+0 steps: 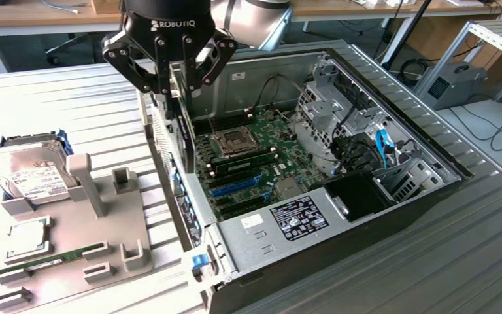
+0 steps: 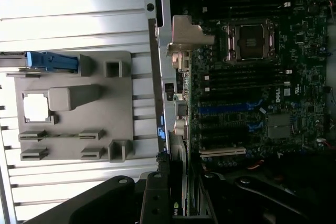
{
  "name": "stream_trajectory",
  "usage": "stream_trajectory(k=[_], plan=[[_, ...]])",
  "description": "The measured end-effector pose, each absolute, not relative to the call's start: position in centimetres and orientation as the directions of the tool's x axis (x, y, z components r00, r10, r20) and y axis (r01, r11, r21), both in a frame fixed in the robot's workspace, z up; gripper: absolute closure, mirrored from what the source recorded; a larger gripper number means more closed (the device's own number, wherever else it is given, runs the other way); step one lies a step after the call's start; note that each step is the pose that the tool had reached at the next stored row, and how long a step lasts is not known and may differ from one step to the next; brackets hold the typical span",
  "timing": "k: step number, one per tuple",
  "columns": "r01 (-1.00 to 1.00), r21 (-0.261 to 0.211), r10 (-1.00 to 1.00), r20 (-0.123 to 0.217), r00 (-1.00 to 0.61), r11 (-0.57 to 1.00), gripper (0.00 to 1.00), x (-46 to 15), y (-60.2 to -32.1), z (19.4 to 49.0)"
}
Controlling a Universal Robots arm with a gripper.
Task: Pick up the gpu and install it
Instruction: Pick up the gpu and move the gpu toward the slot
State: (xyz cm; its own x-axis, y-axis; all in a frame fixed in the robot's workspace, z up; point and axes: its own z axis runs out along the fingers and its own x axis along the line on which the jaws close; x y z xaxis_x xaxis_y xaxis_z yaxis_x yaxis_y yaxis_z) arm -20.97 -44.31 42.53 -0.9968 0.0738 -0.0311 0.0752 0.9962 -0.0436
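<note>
The fingers [image 1: 178, 86] are clamped on the gpu [image 1: 181, 137], which hangs on edge over the rim of the open computer case [image 1: 355, 255]. It is picked up, but not yet seated in the motherboard [image 1: 260, 157].

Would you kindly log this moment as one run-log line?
gripper: shut on gpu | gpu: held on edge over open computer case | seated: no | motherboard: exposed

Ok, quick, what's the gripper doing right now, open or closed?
The gripper is closed on the gpu, holding it upright by the computer case.
</note>
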Motion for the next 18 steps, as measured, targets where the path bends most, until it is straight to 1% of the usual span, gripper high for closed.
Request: stream_trajectory(k=[18], plan=[[0.075, -0.044, 0.074, -0.031, -0.997, 0.996, 0.74, -19.1, -44.3, 41.9]])
